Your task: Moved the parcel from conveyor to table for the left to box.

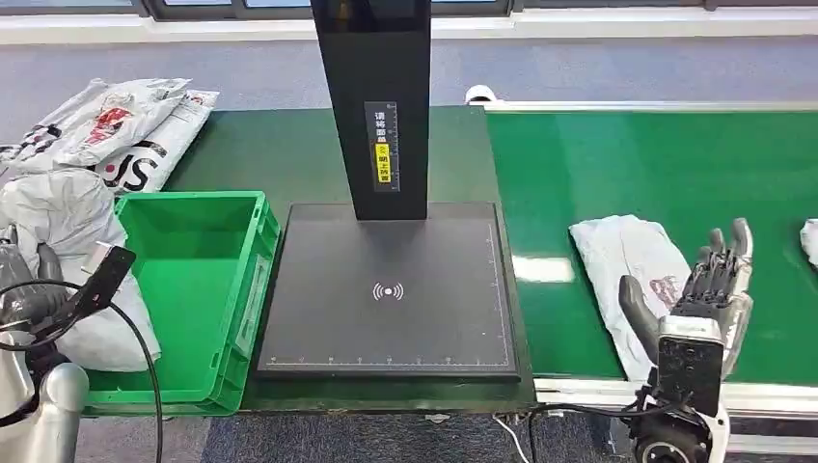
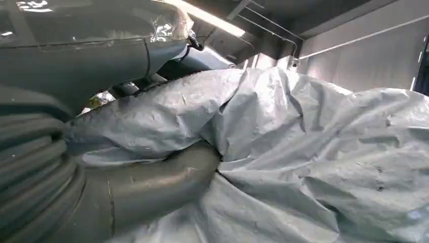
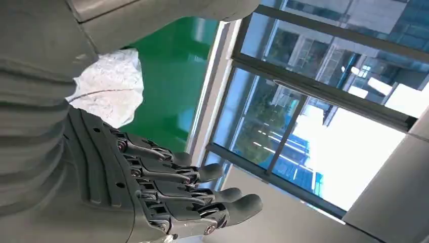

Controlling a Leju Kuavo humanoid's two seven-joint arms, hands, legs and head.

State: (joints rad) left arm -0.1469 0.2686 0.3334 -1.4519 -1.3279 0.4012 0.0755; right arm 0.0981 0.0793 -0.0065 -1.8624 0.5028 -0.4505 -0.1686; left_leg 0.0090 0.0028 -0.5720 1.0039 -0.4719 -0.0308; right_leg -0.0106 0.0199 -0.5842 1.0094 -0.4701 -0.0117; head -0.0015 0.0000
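Now left hand grips one grey parcel; right hand spread, empty, above conveyor parcel; one green crate.

I see a dark green table carrying a green crate at its left front, with a black scanner pad just beside it and the pad's black post rising from its back edge. Printed mail bags lie piled at the table's far left corner. To the right runs the green conveyor; on it lies a white parcel, and another parcel is at the right edge.
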